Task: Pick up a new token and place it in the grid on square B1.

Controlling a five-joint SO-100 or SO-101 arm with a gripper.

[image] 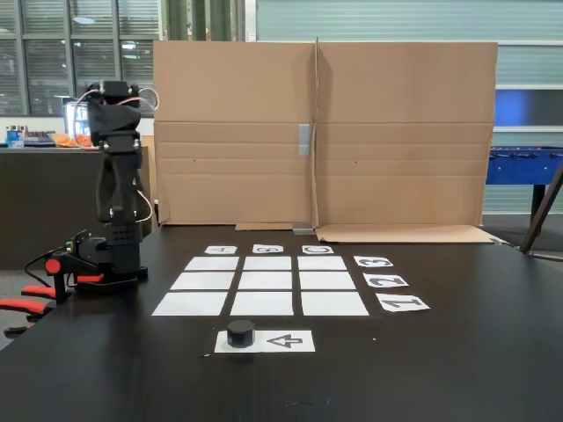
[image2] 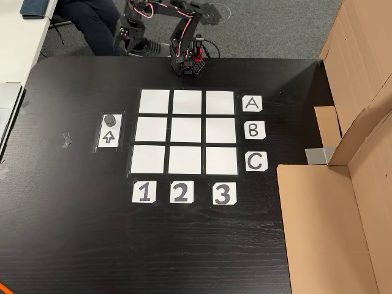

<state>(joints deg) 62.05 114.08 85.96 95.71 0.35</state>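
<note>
One token (image2: 109,119) sits on the arrow sheet (image2: 108,136); arm (image: 117,189) folded upright.

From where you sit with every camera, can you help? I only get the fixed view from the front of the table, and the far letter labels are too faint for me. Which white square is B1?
Observer: The other view reads the labels plainly. Square B1 is the leftmost square of the middle row there, right beside the arrow sheet that carries the black token.
Operator: And where is the claw pointing? I just see a folded arm.
Observer: In the other view the gripper points tip-down near the table edge, just beyond the A row of the grid. I cannot tell whether it is open.
</note>
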